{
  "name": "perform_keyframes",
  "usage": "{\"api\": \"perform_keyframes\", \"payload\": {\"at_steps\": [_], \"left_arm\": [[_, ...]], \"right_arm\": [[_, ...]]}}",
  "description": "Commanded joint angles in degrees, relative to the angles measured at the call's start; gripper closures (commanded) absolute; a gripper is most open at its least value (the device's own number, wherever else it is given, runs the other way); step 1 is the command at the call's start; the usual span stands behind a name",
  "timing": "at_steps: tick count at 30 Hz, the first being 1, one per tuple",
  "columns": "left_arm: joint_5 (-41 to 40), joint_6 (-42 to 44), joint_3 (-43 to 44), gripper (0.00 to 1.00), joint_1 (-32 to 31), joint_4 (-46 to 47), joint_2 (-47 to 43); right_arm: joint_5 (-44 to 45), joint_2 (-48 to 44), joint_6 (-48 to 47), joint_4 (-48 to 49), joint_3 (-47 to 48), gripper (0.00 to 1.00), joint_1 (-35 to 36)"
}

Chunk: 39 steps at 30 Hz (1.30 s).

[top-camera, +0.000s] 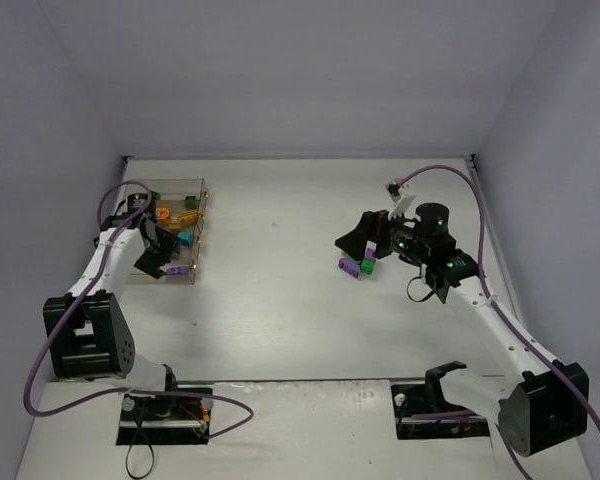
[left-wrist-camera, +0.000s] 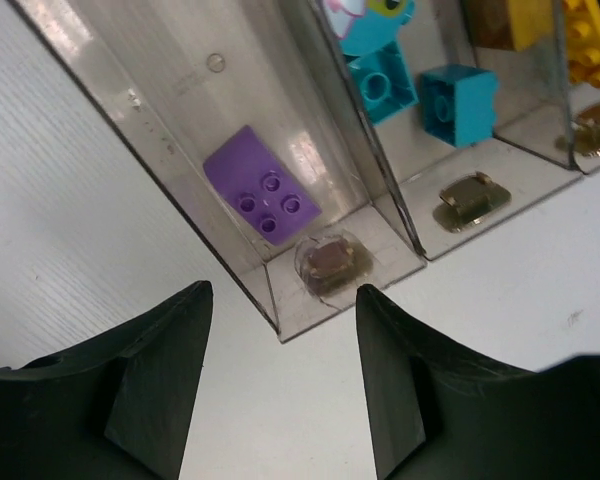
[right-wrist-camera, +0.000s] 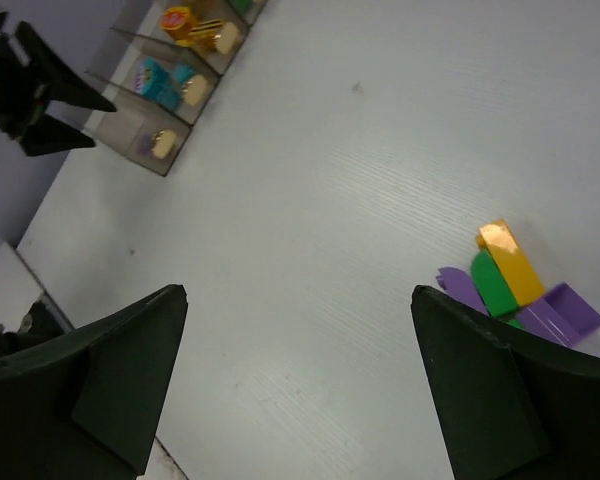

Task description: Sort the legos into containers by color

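The clear four-compartment box [top-camera: 202, 186] stands at the far left. In the left wrist view its nearest compartment [left-wrist-camera: 160, 130] holds a purple brick [left-wrist-camera: 260, 186]. The one beside it holds two teal bricks [left-wrist-camera: 458, 102] and a rounded teal piece [left-wrist-camera: 365, 22], and yellow bricks [left-wrist-camera: 592, 45] lie further along. My left gripper [left-wrist-camera: 283, 295] is open and empty, just off the box's near corner [top-camera: 152, 262]. My right gripper [right-wrist-camera: 300, 295] is open and empty above bare table. A small pile of loose bricks lies by its right finger: yellow [right-wrist-camera: 510, 262], green [right-wrist-camera: 494, 286] and purple [right-wrist-camera: 562, 312]. The pile shows in the top view [top-camera: 356, 266].
Grey walls close in the table on the left, back and right. The box [right-wrist-camera: 170, 75] and my left gripper [right-wrist-camera: 40, 90] show at the top left of the right wrist view. Brass clasps [left-wrist-camera: 470, 200] sit on the box's right face.
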Motion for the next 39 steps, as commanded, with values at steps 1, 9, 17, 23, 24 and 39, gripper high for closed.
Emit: {"api": "perform_keyframes", "payload": {"at_steps": [1, 9, 17, 23, 24, 39], "left_arm": [[2.0, 8.0, 4.5, 0.47, 0.3, 2.5, -4.1], [15.9, 25.8, 2.3, 0.46, -3.1, 11.9, -12.5], [18.7, 36.2, 2.9, 0.43, -16.1, 14.7, -13.8], [21.7, 37.9, 1.5, 0.43, -20.9, 16.4, -14.3], [21.9, 37.9, 1.0, 0.43, -21.2, 16.4, -14.3], [25.9, 39.6, -0.2, 0.42, -25.9, 16.6, -12.7]], "right_arm": [[13.9, 1.7, 1.0, -3.9, 3.0, 0.10, -0.7], [34.4, 8.4, 5.1, -12.0, 5.4, 0.16, -0.6], [34.3, 17.8, -3.6, -15.1, 12.0, 0.24, 3.3], [26.9, 26.8, -12.4, -15.9, 19.4, 0.31, 4.3], [26.5, 29.4, -13.5, -16.5, 20.3, 0.34, 4.3], [23.7, 46.4, -23.3, -25.6, 31.9, 0.52, 6.2]]}}
